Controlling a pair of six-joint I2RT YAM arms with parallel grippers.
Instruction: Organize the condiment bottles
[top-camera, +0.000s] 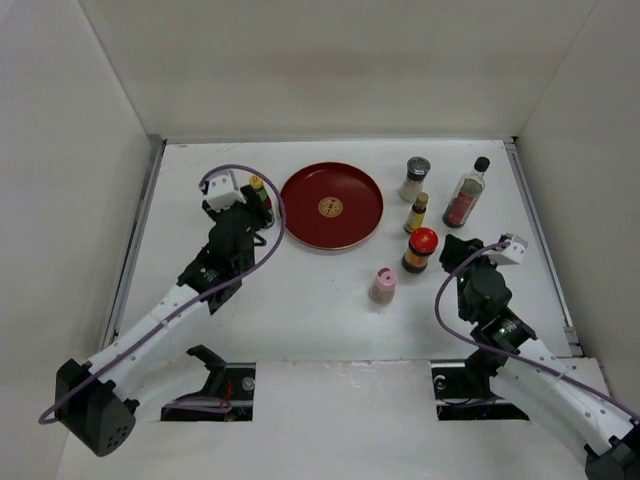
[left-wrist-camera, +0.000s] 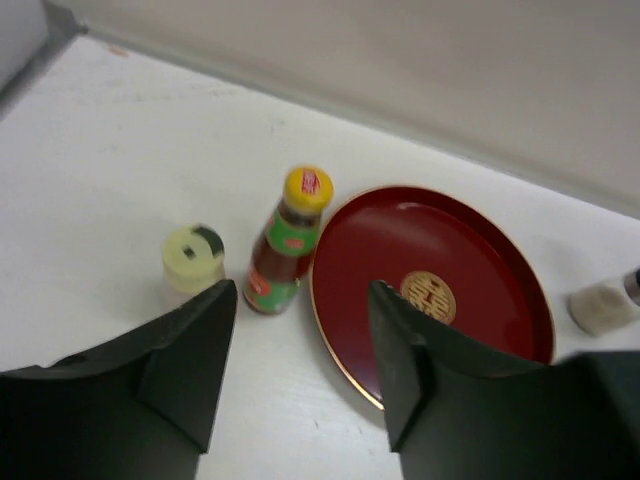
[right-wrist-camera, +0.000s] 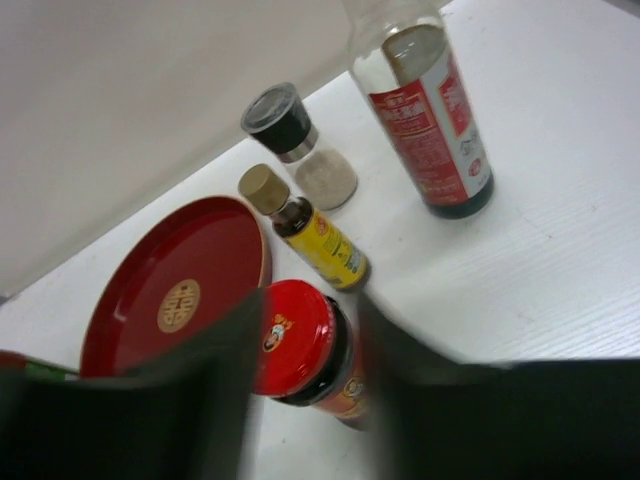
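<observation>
The green-red banded bottle (top-camera: 262, 200) stands left of the round red plate (top-camera: 331, 206) and shows upright in the left wrist view (left-wrist-camera: 285, 245) next to the cream bottle (left-wrist-camera: 193, 260). My left gripper (top-camera: 243, 212) (left-wrist-camera: 300, 296) is open and empty just short of them. On the right stand the grey-lidded shaker (top-camera: 416, 178), tall clear black-capped bottle (top-camera: 466, 193), amber bottle (top-camera: 416, 213), red-lidded dark jar (top-camera: 421, 250) and pink-capped bottle (top-camera: 384, 285). My right gripper (top-camera: 456, 258) (right-wrist-camera: 306, 330) is open, with blurred fingers either side of the jar (right-wrist-camera: 300, 340).
The plate (left-wrist-camera: 470, 250) (right-wrist-camera: 175, 290) holds nothing. The right wrist view also shows the shaker (right-wrist-camera: 300, 150), amber bottle (right-wrist-camera: 315, 235) and tall bottle (right-wrist-camera: 430, 130) close behind the jar. White walls enclose the table at the back and sides.
</observation>
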